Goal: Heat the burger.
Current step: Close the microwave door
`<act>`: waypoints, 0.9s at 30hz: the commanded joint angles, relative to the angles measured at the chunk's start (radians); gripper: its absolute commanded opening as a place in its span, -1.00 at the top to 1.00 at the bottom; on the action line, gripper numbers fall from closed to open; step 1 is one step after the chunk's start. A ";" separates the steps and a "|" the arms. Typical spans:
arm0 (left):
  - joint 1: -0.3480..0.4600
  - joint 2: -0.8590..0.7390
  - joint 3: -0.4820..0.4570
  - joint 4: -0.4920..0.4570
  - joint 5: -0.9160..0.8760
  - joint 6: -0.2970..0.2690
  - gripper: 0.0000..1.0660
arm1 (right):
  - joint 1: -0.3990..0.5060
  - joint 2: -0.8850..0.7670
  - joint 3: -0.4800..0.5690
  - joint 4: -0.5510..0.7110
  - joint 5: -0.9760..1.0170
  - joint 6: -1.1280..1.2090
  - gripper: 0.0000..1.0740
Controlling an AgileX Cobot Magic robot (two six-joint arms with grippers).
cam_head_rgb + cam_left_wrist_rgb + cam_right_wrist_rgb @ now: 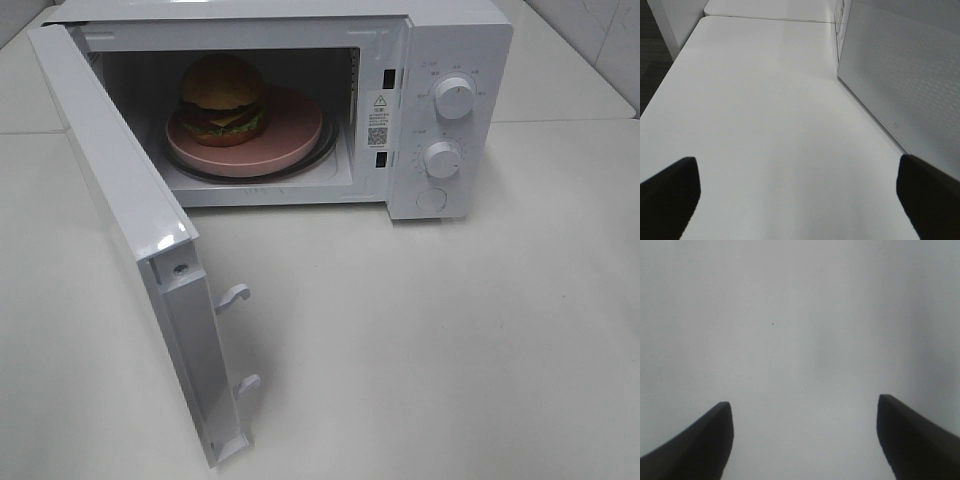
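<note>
The left gripper (800, 200) hangs over the table (770, 110), fingers spread wide apart and holding nothing. The microwave door (130, 230) stands fully open on the left. The burger (222, 97) sits inside the microwave (460, 40), on the left part of a pink plate (295, 135). Two knobs (455, 97) occupy the right panel. The right gripper (802, 440) is likewise spread apart and holds nothing.
</note>
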 commanded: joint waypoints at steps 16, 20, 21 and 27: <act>-0.001 -0.004 -0.002 0.002 0.002 0.005 -0.88 | -0.016 -0.606 0.344 0.009 0.039 0.032 -0.42; -0.001 -0.004 -0.002 0.002 0.002 0.005 -0.88 | -0.016 -0.781 0.394 0.018 0.076 0.032 -0.42; -0.001 -0.004 -0.002 0.002 0.002 0.005 -0.88 | -0.016 -0.781 0.394 0.018 0.076 0.032 -0.42; -0.001 -0.004 -0.002 0.002 0.002 0.005 -0.88 | -0.016 -0.966 0.482 0.017 0.073 0.065 -0.42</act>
